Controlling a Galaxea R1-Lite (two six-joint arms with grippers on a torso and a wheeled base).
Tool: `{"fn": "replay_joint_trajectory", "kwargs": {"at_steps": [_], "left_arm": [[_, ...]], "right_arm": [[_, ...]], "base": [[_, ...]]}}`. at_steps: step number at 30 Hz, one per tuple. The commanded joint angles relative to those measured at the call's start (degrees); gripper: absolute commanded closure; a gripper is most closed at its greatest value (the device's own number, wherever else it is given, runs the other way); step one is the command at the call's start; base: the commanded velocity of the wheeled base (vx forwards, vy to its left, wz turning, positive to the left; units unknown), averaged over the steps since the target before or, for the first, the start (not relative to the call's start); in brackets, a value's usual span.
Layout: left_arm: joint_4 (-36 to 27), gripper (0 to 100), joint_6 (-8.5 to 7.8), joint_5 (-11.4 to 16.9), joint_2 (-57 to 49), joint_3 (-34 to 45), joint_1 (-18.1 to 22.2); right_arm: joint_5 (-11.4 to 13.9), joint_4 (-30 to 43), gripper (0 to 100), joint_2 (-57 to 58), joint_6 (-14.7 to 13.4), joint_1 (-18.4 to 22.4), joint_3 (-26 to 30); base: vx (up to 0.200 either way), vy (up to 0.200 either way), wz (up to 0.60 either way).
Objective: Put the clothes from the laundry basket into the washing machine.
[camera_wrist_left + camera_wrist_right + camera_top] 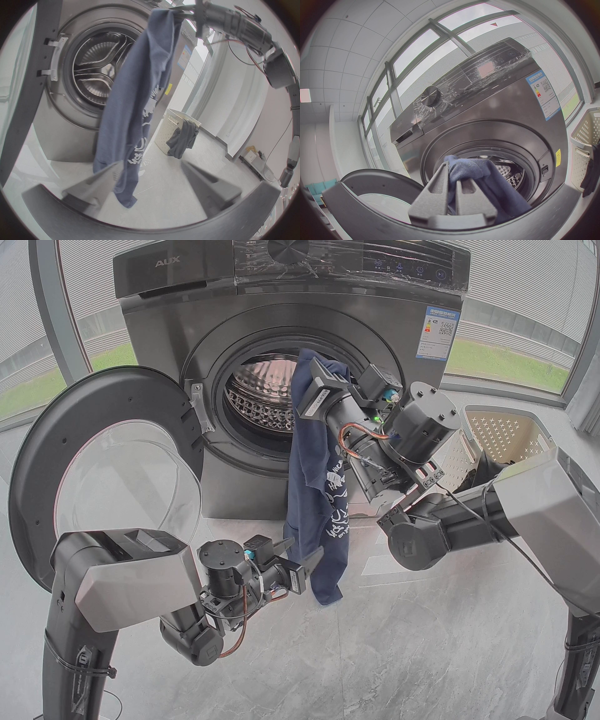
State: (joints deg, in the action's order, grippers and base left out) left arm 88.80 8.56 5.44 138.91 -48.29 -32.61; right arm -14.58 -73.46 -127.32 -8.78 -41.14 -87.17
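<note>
Shirt soft matt cloth; drum shiny perforated metal; basket matt perforated plastic.

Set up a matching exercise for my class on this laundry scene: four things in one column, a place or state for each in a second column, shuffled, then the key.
Things
1. blue shirt
2. washer door
3. laundry basket
4. left pincer

Places or states
A. spread apart, gripping nothing
B. swung wide on its hinge
C. on the floor beside the washing machine, a dark garment over its rim
D. hanging from the shut right pincer before the drum

Pairs: 1-D, 2-B, 3-C, 4-A
</note>
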Motion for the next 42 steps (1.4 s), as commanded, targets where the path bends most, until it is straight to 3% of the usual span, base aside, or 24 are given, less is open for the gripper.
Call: {"fn": "replay_joint_trajectory", "kwargs": {"at_steps": [1, 11, 16, 21, 25, 28, 42], "left_arm": [[-0.5, 0, 0.14, 0.5, 2.8, -3.4, -1.1], [-1.4, 0, 0.23, 1.9, 9.4, -13.7, -1.1], [-5.1, 0, 0.14, 0.1, 13.1, -21.6, 0.2], [-6.5, 0, -0.38, -3.0, 13.6, -22.0, 1.8], [-7.0, 0, -2.41, -4.5, 13.6, -22.0, 3.4], [-7.4, 0, -3.37, -4.6, 13.6, -22.0, 4.6], [-7.6, 0, -3.99, -5.0, 13.9, -23.3, 6.9]], "right_arm": [[0.0, 0.5, 100, -2.0, 0.1, -1.0, -3.3], [-0.1, 0.4, 100, -2.1, 0.3, -2.9, -4.3], [-0.1, -0.2, 100, -2.0, 0.2, -3.0, -4.0], [-0.1, -0.4, 100, -1.8, 0.2, -2.2, -3.9], [-0.1, -0.5, 100, -1.8, 0.2, -2.3, -3.9], [-0.1, -0.6, 100, -1.9, 0.1, -2.3, -3.8], [-0.1, -1.1, 100, -2.1, 0.1, -2.6, -3.7]], "base": [[0.000, 0.000, 0.00], [0.000, 0.000, 0.00], [0.000, 0.000, 0.00], [0.000, 0.000, 0.00], [0.000, 0.000, 0.00], [0.000, 0.000, 0.00], [0.000, 0.000, 0.00]]}}
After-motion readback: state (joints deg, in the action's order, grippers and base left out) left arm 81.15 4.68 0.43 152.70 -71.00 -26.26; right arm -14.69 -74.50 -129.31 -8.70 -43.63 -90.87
